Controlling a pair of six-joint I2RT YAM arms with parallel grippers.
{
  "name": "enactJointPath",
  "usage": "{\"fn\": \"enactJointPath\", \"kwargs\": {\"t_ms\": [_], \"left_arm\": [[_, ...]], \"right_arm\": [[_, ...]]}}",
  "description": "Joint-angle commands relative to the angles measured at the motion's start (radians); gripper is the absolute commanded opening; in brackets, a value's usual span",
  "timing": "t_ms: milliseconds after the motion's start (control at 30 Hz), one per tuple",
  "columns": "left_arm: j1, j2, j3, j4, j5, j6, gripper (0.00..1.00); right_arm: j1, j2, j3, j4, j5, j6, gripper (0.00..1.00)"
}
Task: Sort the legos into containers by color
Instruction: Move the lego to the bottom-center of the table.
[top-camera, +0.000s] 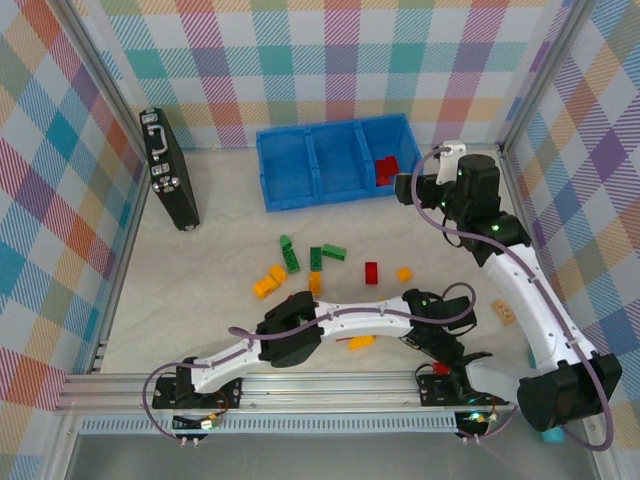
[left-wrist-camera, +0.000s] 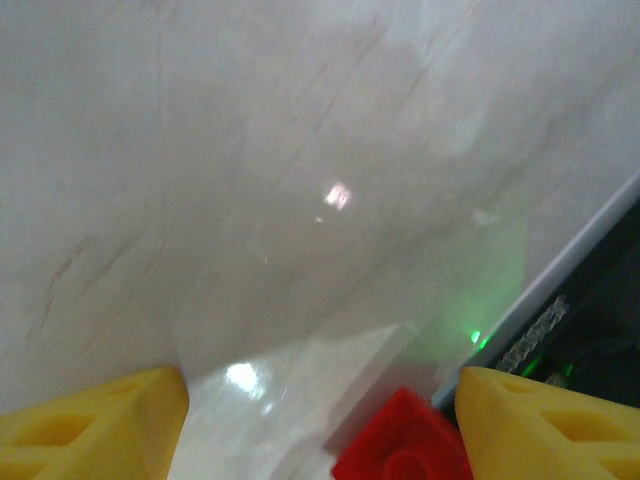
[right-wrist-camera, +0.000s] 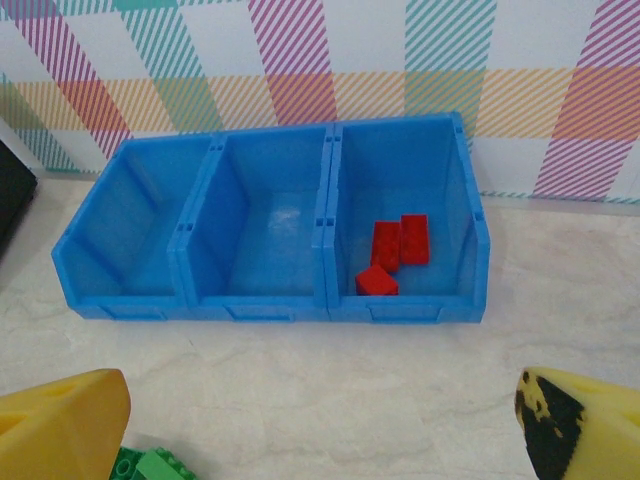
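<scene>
Three red legos (right-wrist-camera: 386, 245) lie in the right compartment of the blue containers (right-wrist-camera: 265, 305), so this bin is clearly meant for red; the middle and left compartments have nothing inside. The right pincer (right-wrist-camera: 322, 392) hangs before the containers with its yellow fingers (right-wrist-camera: 70, 420) wide apart and nothing between them, probably to be free for a new pick. The left pincer (left-wrist-camera: 322, 385) is low over the desk (left-wrist-camera: 250, 180) near the front rail (left-wrist-camera: 575, 250). Its jaws are apart, and one red brick (left-wrist-camera: 405, 450) sits between them, closer to one finger and not clamped. I judge it prepares to grasp this brick. Other legos (top-camera: 289, 253), green and orange, wait on the desk. No writing or brand can be read anywhere.
</scene>
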Motion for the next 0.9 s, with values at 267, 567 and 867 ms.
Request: {"fn": "enactJointPath", "kwargs": {"t_ms": [267,567,867], "left_arm": [[0.017,-0.25,-0.311,-0.184,-0.181,-0.011,0.72],[0.017,-0.252,-0.259,-0.155,-0.117,0.011,0.73],[0.003,-0.244,-0.302,-0.124,-0.108,-0.039,0.71]], "right_arm": [[0.003,0.043,0.056,0.03,0.011,-0.039,0.99],[0.003,0.049,0.064,0.019,0.021,-0.058,0.99],[0.003,0.062,0.052,0.028,0.034,-0.072,0.99]]}}
